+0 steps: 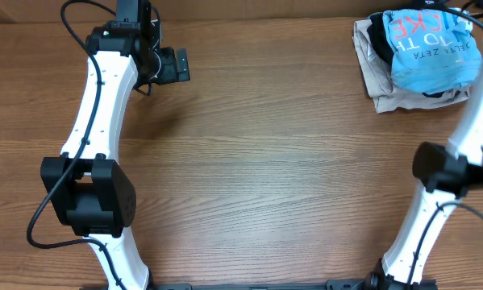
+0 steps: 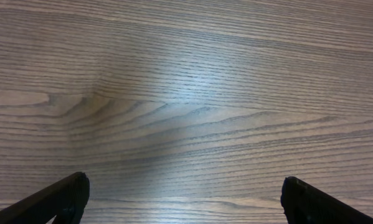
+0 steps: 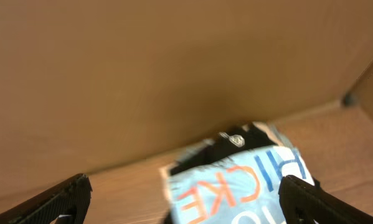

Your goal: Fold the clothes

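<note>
The clothes, a folded sky-blue t-shirt [image 1: 430, 48] with red-pink and white lettering, lie on top of a pile at the table's far right corner. In the right wrist view the shirt [image 3: 248, 186] fills the lower middle, below and between the fingers of my right gripper [image 3: 185, 190]. Its jaws stand wide open with nothing held. Overhead, both arms show, the right one reaching toward the pile. My left gripper [image 1: 175, 64] hovers at the far left, open over bare wood [image 2: 185, 190], far from the shirt.
Under the blue shirt lie a black garment [image 1: 378, 36] and a beige garment [image 1: 380, 84]; the black one [image 3: 239, 140] also shows in the right wrist view. A brown wall [image 3: 142, 74] rises just behind the pile. The wooden table [image 1: 265, 161] spreads between the arms.
</note>
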Controlling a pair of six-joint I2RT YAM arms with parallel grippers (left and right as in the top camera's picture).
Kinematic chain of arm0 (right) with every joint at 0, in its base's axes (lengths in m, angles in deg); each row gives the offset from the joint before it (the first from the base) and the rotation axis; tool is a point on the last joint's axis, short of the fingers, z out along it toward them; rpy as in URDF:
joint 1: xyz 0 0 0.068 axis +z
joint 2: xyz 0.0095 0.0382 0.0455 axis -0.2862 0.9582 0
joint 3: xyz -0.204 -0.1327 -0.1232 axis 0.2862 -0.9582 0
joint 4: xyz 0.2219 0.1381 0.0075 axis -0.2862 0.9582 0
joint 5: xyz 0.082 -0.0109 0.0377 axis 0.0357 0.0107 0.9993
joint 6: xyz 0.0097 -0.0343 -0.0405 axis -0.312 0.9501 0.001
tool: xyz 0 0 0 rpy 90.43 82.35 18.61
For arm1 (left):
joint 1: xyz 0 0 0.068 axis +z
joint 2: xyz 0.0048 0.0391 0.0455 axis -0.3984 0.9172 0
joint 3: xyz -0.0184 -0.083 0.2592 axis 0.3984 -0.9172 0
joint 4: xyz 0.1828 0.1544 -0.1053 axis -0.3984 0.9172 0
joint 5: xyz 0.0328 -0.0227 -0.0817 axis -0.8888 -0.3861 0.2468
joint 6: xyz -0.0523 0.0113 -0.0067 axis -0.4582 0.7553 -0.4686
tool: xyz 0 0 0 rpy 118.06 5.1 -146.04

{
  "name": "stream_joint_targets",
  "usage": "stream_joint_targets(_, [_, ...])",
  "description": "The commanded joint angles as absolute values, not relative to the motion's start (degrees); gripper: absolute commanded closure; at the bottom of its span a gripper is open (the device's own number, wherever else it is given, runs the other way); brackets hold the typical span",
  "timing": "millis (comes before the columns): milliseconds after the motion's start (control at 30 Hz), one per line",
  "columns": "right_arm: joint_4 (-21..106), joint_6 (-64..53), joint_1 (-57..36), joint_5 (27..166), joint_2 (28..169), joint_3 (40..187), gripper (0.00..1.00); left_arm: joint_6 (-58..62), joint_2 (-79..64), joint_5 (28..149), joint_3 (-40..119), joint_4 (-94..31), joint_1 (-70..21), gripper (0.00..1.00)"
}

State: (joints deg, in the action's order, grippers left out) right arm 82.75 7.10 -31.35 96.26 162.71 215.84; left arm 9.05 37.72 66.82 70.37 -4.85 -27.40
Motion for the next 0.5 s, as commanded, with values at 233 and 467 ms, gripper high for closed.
stream_joint_targets(233, [89.59, 2.01, -21.53, 121.81, 146.27, 218.16, 0.0, 10.4, 37.81, 66.43, 70.35, -5.01, -27.25, 0.0])
stream_joint_targets(467, [90.0, 1.2, -16.92, 128.39, 145.05, 218.07, 0.0, 10.4, 37.81, 66.43, 70.33, -4.98, -27.25, 0.0])
